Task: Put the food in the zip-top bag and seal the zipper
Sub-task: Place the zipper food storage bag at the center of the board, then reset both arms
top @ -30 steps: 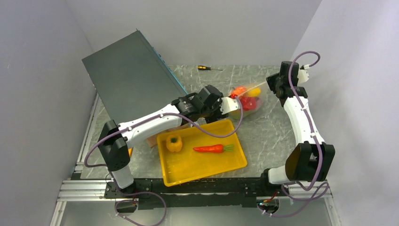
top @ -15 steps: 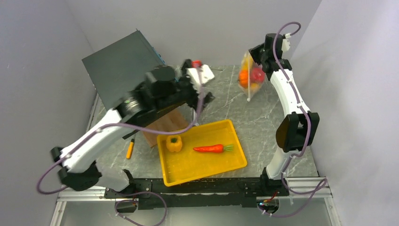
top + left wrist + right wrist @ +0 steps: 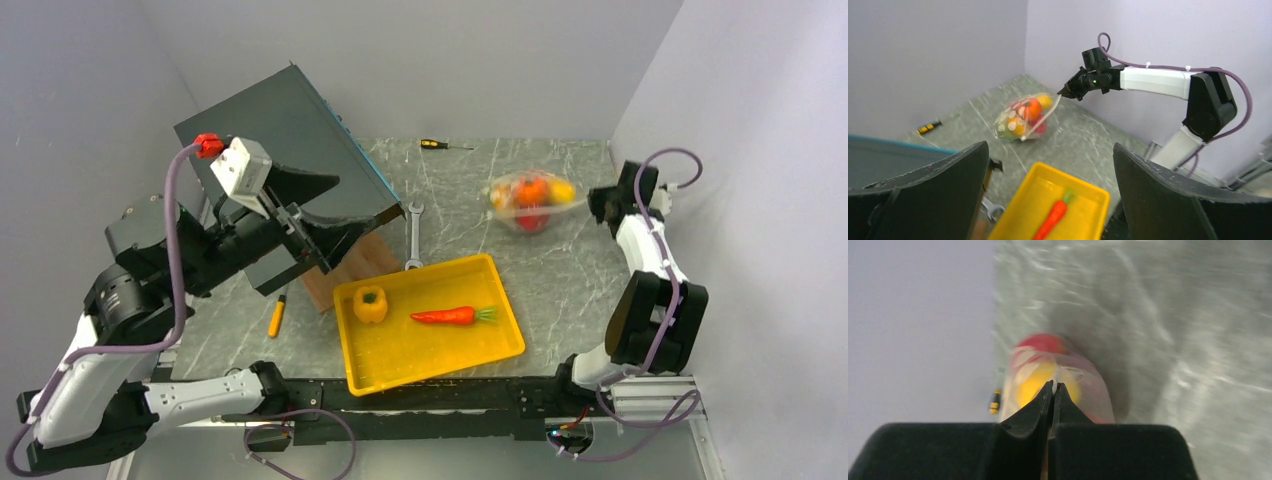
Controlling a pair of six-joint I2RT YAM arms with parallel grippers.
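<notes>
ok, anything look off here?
Yes: a yellow pepper and a carrot lie in the yellow tray, outside the zip-top bag that the right gripper pinches. The big dark panel at left sits tilted.

One yellow plastic tray [image 3: 400, 370] carrying two toy foods: one yellow toy pepper [image 3: 370, 304] and one orange-red toy carrot [image 3: 448, 316]. One clear white-dotted plastic bag [image 3: 1048, 107] holding red, orange and yellow toy pieces [image 3: 1033, 107]; their number cannot be counted. One silver wrench [image 3: 412, 235]. Two screwdrivers: one black-and-yellow screwdriver [image 3: 434, 145], one orange-handled screwdriver [image 3: 276, 318]. One dark grey panel [image 3: 260, 150]. One brown block [image 3: 355, 262]. Two white-and-black robot arms: left arm [image 3: 85, 370], right arm [image 3: 648, 250].
</notes>
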